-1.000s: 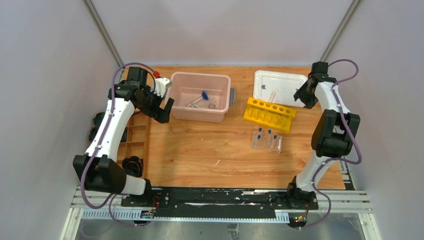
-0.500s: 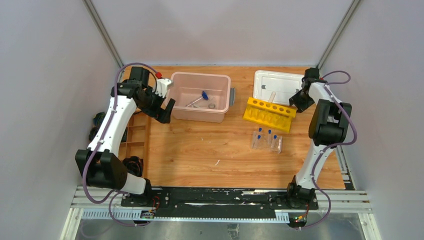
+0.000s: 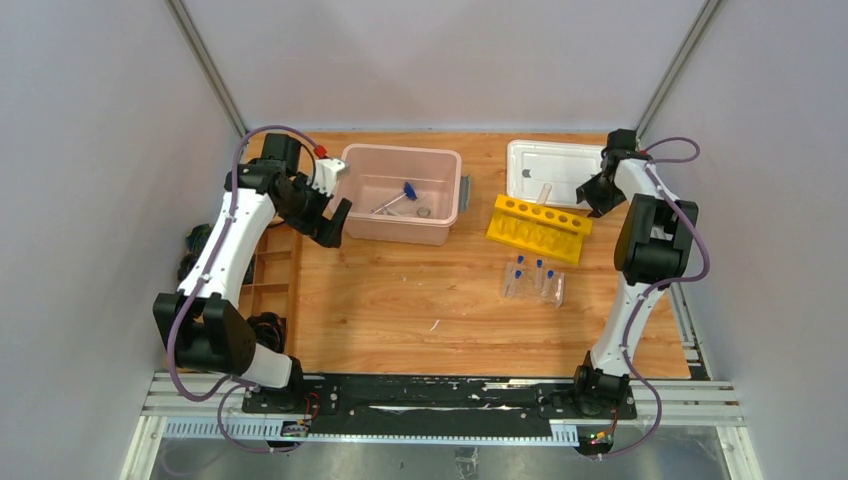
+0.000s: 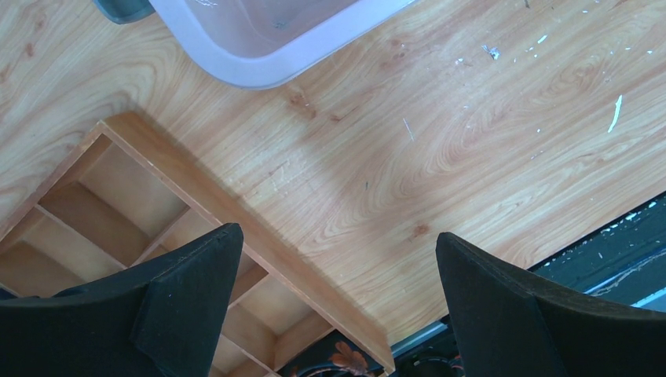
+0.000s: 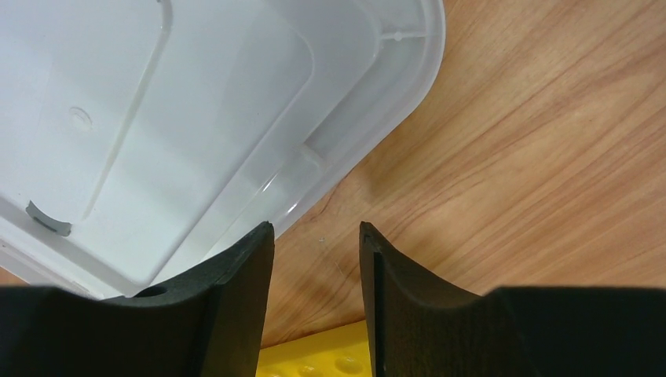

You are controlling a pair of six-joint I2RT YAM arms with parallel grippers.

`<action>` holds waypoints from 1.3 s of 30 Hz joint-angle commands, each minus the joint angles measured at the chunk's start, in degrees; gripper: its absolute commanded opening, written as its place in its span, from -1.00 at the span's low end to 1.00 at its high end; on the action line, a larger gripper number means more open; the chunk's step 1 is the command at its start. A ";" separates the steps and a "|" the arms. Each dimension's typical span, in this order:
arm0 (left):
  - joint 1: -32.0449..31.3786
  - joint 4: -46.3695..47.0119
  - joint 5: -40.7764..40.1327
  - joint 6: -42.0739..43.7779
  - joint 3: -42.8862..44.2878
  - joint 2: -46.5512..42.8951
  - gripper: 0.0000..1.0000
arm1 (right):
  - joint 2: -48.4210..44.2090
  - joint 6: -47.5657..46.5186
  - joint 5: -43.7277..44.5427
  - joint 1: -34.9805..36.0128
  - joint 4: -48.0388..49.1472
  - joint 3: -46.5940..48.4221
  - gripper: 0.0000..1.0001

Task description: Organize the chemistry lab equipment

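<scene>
A yellow tube rack (image 3: 538,229) lies right of centre with one clear tube (image 3: 545,192) standing at its back edge. In front of it a clear rack (image 3: 533,283) holds four blue-capped tubes. A blue clip (image 3: 409,189), thin rods (image 3: 390,206) and a small clear round piece (image 3: 425,211) lie inside the pink bin (image 3: 400,152). My left gripper (image 3: 335,222) (image 4: 336,236) is open and empty, at the bin's front left corner. My right gripper (image 3: 590,195) (image 5: 316,228) is open and empty, over the table between the white lid (image 5: 173,118) and the yellow rack (image 5: 314,353).
The white lid (image 3: 570,165) lies at the back right. A wooden divided tray (image 3: 268,280) (image 4: 118,212) sits along the table's left edge, under my left gripper. The pink bin's corner (image 4: 259,47) shows in the left wrist view. A small white scrap (image 3: 434,325) lies mid-table.
The right arm has come down and its gripper has shifted a little left, to the lid's right edge. The left arm has barely moved.
</scene>
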 commanded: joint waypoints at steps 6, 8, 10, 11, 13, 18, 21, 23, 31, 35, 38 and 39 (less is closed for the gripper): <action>0.33 0.36 1.30 1.46 -0.75 1.35 1.00 | 2.20 4.17 0.07 1.50 -1.55 1.58 0.00; 0.34 0.36 1.25 1.69 -0.71 1.33 1.00 | 3.27 5.12 -0.06 1.52 -2.15 2.32 0.00; 0.34 0.36 1.19 2.05 -0.71 1.16 1.00 | 4.64 5.71 0.17 1.82 -4.06 3.81 0.03; 0.34 0.36 1.14 2.14 -0.64 1.17 1.00 | 5.43 5.74 0.51 2.00 -4.73 4.47 0.04; 0.34 0.29 1.16 2.04 -0.43 1.23 1.00 | 6.00 5.47 1.83 2.59 -5.82 5.45 0.06; 0.36 0.36 0.94 2.30 -0.35 1.01 0.99 | 5.90 6.00 3.53 3.25 -5.69 5.01 -0.01; 0.34 0.36 0.83 2.51 -0.66 1.06 0.98 | 5.54 6.71 3.53 3.38 -4.82 4.20 -0.23; 0.34 0.34 0.74 2.46 -0.71 1.12 0.98 | 5.18 7.49 3.06 3.49 -3.70 3.32 -0.38; 0.38 0.36 0.96 2.93 -0.90 0.24 0.92 | 5.00 10.05 -0.37 3.63 -1.10 3.52 -0.74; 0.42 0.36 1.66 3.04 -1.06 -0.12 0.89 | 2.97 11.84 -1.57 3.56 1.43 1.31 -0.94; 0.42 0.33 1.48 3.13 -0.93 -0.13 0.86 | 0.07 14.01 -2.96 3.57 6.55 -2.00 -1.00; 0.42 0.29 1.31 3.13 -0.91 -0.26 0.85 | -0.76 14.75 -4.08 3.56 7.57 -2.65 -1.00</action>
